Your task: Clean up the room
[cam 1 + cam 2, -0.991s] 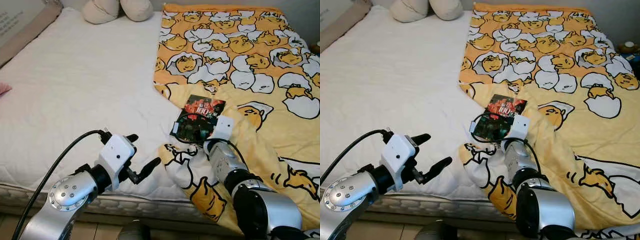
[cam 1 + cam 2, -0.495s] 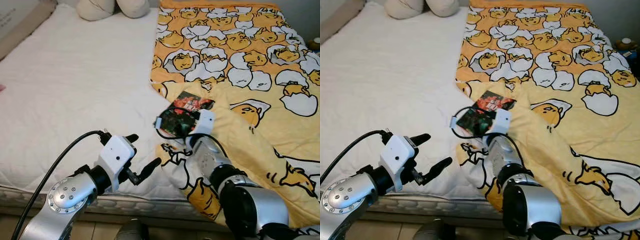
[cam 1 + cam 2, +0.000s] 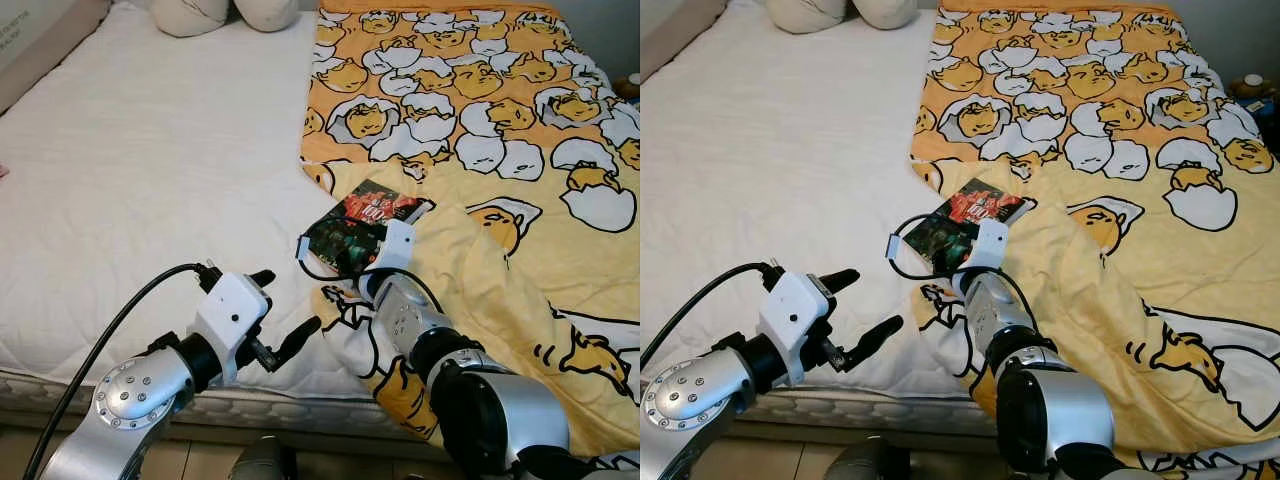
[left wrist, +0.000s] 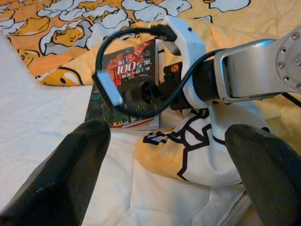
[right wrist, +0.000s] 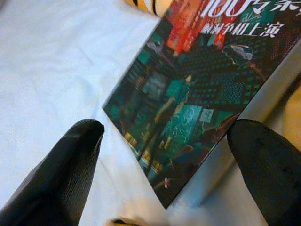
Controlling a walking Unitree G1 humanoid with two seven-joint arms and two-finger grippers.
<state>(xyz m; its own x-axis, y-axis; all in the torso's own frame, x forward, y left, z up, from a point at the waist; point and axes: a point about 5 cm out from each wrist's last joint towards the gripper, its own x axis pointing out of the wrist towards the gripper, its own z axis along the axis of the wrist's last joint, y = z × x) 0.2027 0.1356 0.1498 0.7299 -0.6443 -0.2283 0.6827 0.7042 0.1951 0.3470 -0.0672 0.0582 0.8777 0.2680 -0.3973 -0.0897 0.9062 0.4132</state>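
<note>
Our left gripper (image 3: 283,312) hovers over the white bed (image 3: 150,180) near its front edge, fingers spread and holding nothing. Further right, our right gripper (image 5: 160,141) has swung leftward over the last second and now sits at the book (image 3: 358,222), which lies where the yellow blanket (image 3: 500,150) meets the sheet. Its fingers are parted, straddling the book's near corner, so we judge the book has just been let go.

Two cream pillows (image 3: 232,14) lie at the top edge, left of centre. A pillow with printed text fills the upper left corner.
</note>
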